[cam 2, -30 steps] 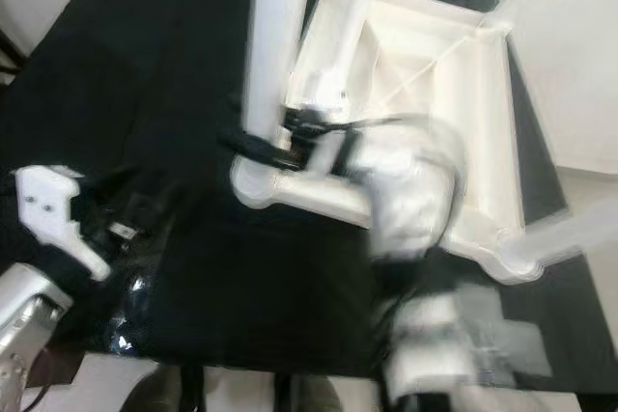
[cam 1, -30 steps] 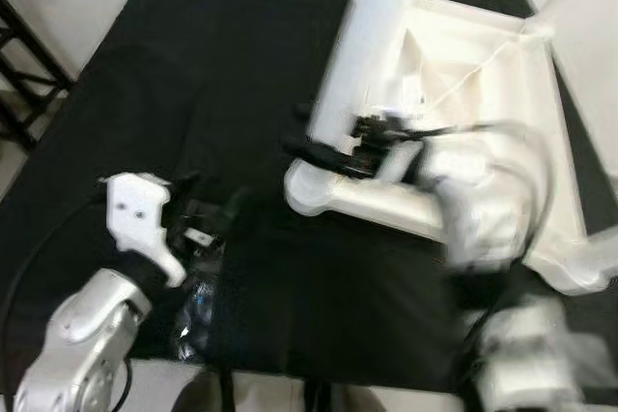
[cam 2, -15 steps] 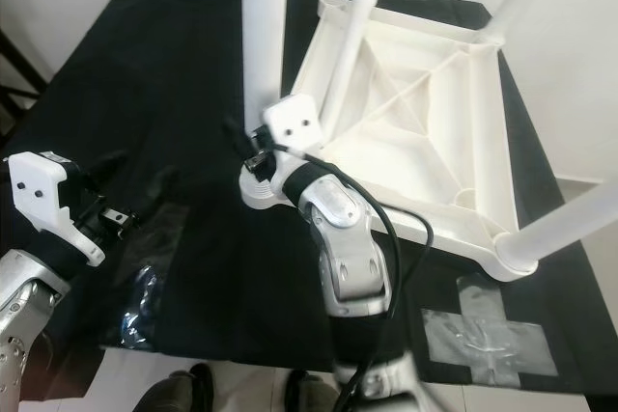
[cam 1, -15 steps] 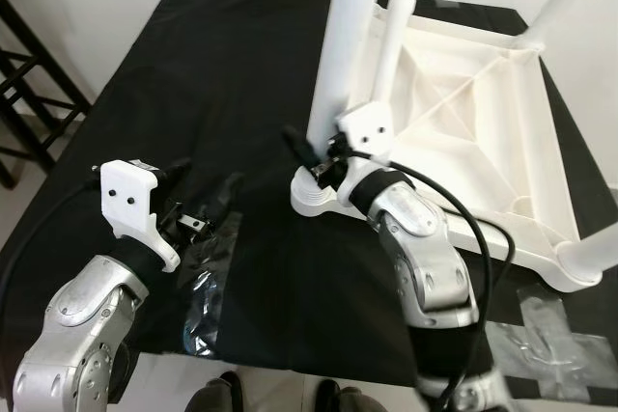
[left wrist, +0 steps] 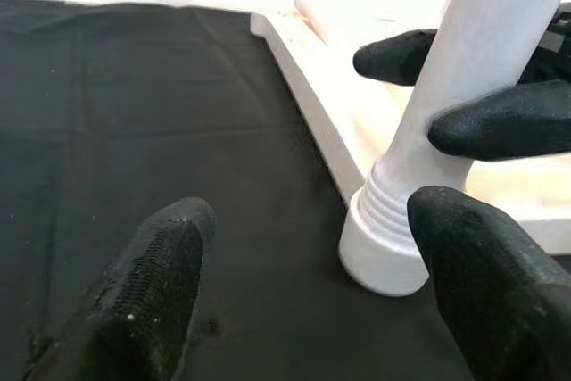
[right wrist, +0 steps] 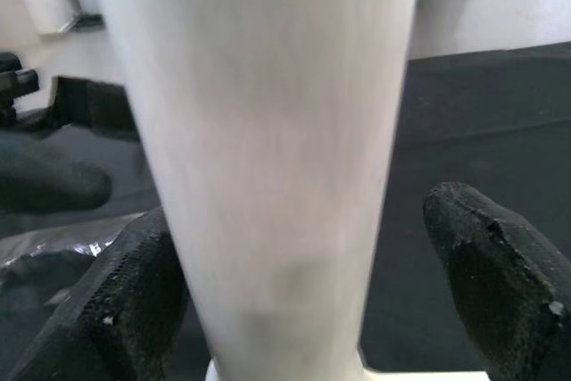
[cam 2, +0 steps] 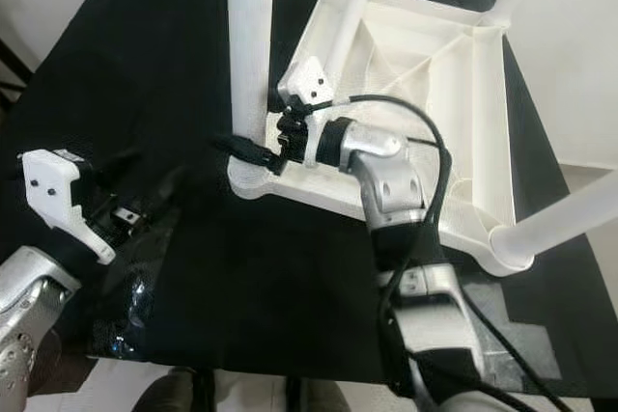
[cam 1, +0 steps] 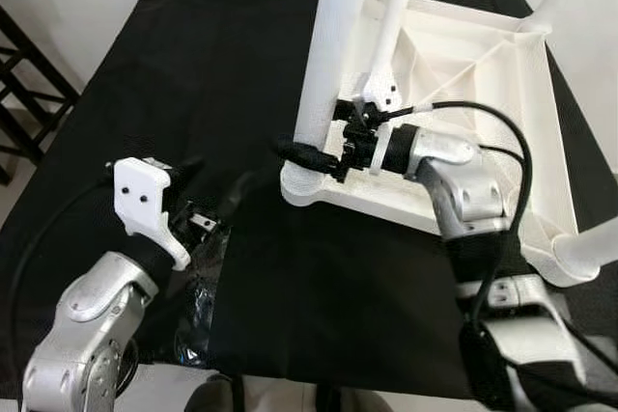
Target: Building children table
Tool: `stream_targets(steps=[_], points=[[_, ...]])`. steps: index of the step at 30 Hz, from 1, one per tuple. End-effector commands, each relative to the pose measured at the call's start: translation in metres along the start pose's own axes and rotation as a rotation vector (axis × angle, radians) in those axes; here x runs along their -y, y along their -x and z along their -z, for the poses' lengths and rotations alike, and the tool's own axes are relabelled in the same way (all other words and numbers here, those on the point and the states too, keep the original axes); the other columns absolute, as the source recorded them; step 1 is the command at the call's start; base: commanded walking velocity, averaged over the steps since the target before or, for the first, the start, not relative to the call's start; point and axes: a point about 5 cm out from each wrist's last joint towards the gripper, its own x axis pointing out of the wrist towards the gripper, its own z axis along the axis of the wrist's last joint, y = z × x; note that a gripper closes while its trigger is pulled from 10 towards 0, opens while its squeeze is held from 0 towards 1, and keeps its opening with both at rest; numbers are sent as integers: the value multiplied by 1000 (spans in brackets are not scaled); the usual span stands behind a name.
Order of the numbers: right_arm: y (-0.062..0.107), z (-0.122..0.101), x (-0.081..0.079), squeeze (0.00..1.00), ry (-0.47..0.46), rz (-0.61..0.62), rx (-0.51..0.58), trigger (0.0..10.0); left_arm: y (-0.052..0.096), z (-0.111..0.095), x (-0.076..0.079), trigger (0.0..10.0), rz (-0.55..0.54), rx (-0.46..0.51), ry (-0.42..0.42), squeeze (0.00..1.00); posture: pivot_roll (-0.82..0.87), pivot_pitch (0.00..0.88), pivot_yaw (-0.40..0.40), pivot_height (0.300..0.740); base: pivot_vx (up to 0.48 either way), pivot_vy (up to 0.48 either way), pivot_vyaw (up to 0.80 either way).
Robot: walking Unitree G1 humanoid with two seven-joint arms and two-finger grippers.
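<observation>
White table top upside down (legs upright) on black cloth
</observation>
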Motion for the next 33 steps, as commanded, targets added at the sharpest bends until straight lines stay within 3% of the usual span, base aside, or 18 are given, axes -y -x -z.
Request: stream_targets(steps=[1,3,5,6,7,8,9,10,11,14,24,26,27,28,29,30,32,33], points=[[-3,-2,-1,0,15,-70,1,10000,3,4,4,10000,20,-32,-3,0,161,304,-96,740,0,0,0],[-6,-7,2,0,-1,-167,-5,10000,5,4,6,10000,57,-48,-30,0,164,307,-94,740,0,0,0],[-8,-10,5,0,-4,-189,-6,10000,6,4,7,10000,79,-56,-50,0,167,307,-95,740,0,0,0],[-10,-11,7,0,-5,-203,-9,7608,7,4,8,10000,101,-67,-71,0,167,307,-95,740,0,0,0],[-10,-11,7,0,-5,-203,-9,7608,7,4,8,10000,101,-67,-71,0,167,307,-95,740,0,0,0],[-13,-11,8,0,0,-218,-22,4784,10,5,8,10000,131,-85,-99,0,167,307,-95,740,0,0,0],[-15,-11,8,0,4,-233,-29,2863,12,6,9,10000,154,-98,-114,0,167,307,-95,740,0,0,0],[-15,-11,8,0,4,-233,-29,2863,12,6,9,10000,154,-98,-114,0,167,307,-95,740,0,0,0],[-16,-13,7,0,13,-272,-32,0,16,7,8,10000,171,-119,-135,0,178,310,-91,740,0,0,0],[-16,-18,7,0,37,-346,-45,0,25,12,5,10000,193,-151,-162,0,176,311,-90,740,0,0,0],[8,0,12,0,32,-330,-160,0,25,18,8,10000,184,-151,-193,0,152,300,-103,740,0,0,0],[9,7,13,0,32,-272,-184,0,25,19,9,10000,187,-150,-194,0,141,295,-121,740,0,0,0],[5,29,9,0,-33,-64,-240,0,25,19,10,10000,187,-145,-193,0,137,290,-147,740,0,0,0],[5,29,9,0,-33,-64,-240,0,25,19,10,10000,187,-145,-193,0,137,290,-147,740,0,0,0],[-5,48,8,0,-97,416,-217,0,26,19,10,10000,188,-141,-193,0,144,290,-140,740,0,0,0],[-3,70,-20,0,-162,685,-260,0,26,19,9,10000,190,-138,-193,0,144,295,-127,740,0,0,0],[-3,70,-20,0,-162,685,-260,0,26,19,9,10000,190,-138,-193,0,144,295,-127,740,0,0,0],[-8,84,-59,0,-247,764,-288,0,27,18,8,10000,192,-135,-190,0,131,296,-105,740,0,0,0]])
